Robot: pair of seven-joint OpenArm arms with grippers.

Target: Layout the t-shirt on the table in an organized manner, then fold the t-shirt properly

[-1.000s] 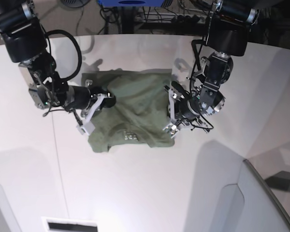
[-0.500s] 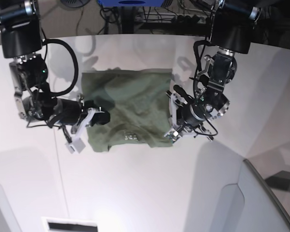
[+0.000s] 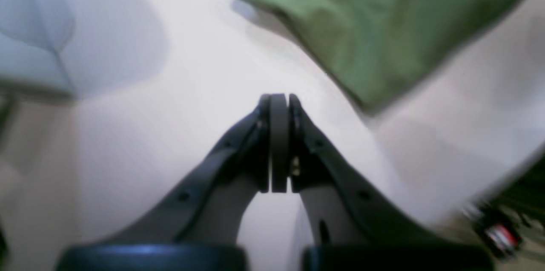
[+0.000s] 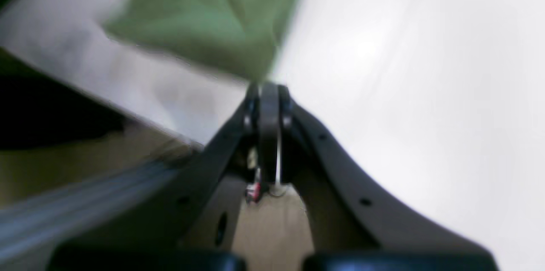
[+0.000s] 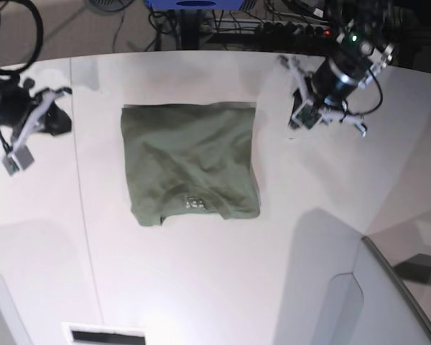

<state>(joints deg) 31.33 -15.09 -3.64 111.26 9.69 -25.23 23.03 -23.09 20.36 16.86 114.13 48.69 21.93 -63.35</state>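
Base view: we see the t-shirt (image 5: 189, 172) folded into a rough rectangle, flat on the table (image 5: 223, 280). We find the left gripper (image 5: 299, 108) and right gripper (image 5: 21, 144) well apart from it, each with jaws pressed together, pinching nothing.

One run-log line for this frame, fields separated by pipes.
t-shirt: folded rectangle, flat on table | left gripper: shut, empty, off cloth | right gripper: shut, empty, off cloth

You've got the white table (image 5: 201, 287), curved far edge, thin seam at 9 o'clock. Only the t-shirt (image 5: 189, 164) lies on it, folded roughly square, centre toward 12 o'clock, small label near its 6 o'clock edge.
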